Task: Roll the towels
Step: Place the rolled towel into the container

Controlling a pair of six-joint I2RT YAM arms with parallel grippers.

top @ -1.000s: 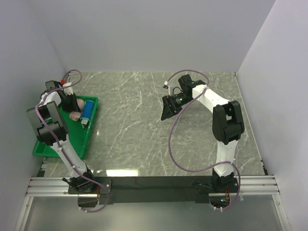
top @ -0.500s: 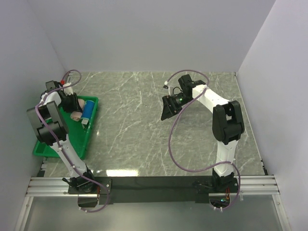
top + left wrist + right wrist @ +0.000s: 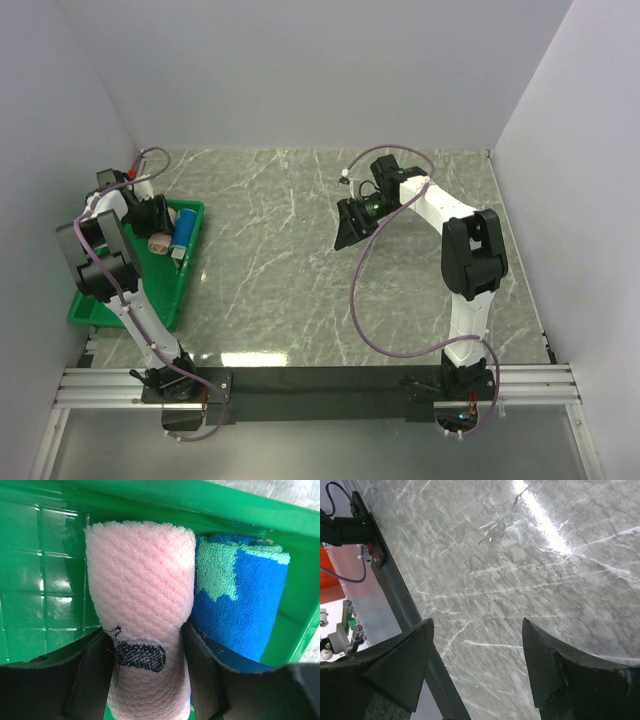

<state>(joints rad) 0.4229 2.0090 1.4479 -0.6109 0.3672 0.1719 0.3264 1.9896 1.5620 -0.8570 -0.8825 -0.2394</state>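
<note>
Two rolled towels lie side by side in the far end of the green tray (image 3: pixel 30 580). The salmon-pink towel (image 3: pixel 140 590) has a small tag with dark stitching, and the teal and blue towel (image 3: pixel 240 600) rests to its right. From above, the pink towel (image 3: pixel 160 241) and the blue towel (image 3: pixel 185 225) sit just under my left gripper (image 3: pixel 158 215). In the wrist view my left gripper (image 3: pixel 146 635) is open, one finger close against each side of the pink roll. My right gripper (image 3: pixel 476 622) hangs open and empty over bare marble, mid-table (image 3: pixel 345 235).
The green tray (image 3: pixel 120 300) stands at the table's left edge, close to the left wall. White walls enclose the left, back and right. A black rail (image 3: pixel 320 380) with the arm bases runs along the near edge. A purple cable (image 3: pixel 360 300) loops beside the right arm.
The left gripper has shifted slightly to the right over the pink roll. The right arm has not moved.
</note>
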